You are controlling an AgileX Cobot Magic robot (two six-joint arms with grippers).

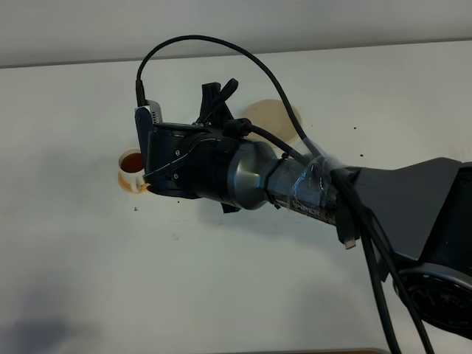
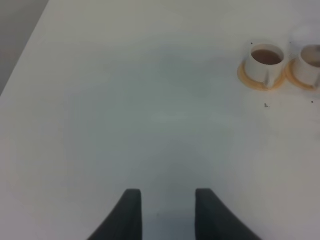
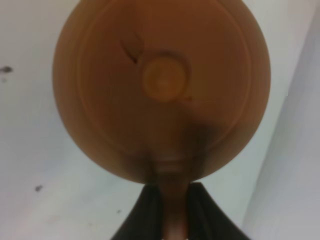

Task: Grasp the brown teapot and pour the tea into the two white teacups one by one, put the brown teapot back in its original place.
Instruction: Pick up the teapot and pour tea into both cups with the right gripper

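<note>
The brown teapot (image 3: 160,90) fills the right wrist view, its lid and knob facing the camera. My right gripper (image 3: 172,200) is shut on its stubby handle (image 3: 175,220). In the high view the right arm's wrist (image 1: 192,166) reaches across the middle and hides the teapot. One white teacup (image 1: 131,164) holding brown tea stands on its orange saucer (image 1: 127,184) just left of that wrist. The left wrist view shows this cup (image 2: 266,60) and the second cup (image 2: 309,64) side by side on saucers. The pale coaster (image 1: 274,118) lies bare behind the arm. My left gripper (image 2: 170,215) is open and empty, high over the table.
The white table (image 1: 221,295) has a few small dark specks (image 1: 135,209). Its far edge meets a grey wall (image 1: 221,29). The right arm's black cable (image 1: 221,44) loops above the wrist. The right arm's base (image 1: 435,280) stands at the right.
</note>
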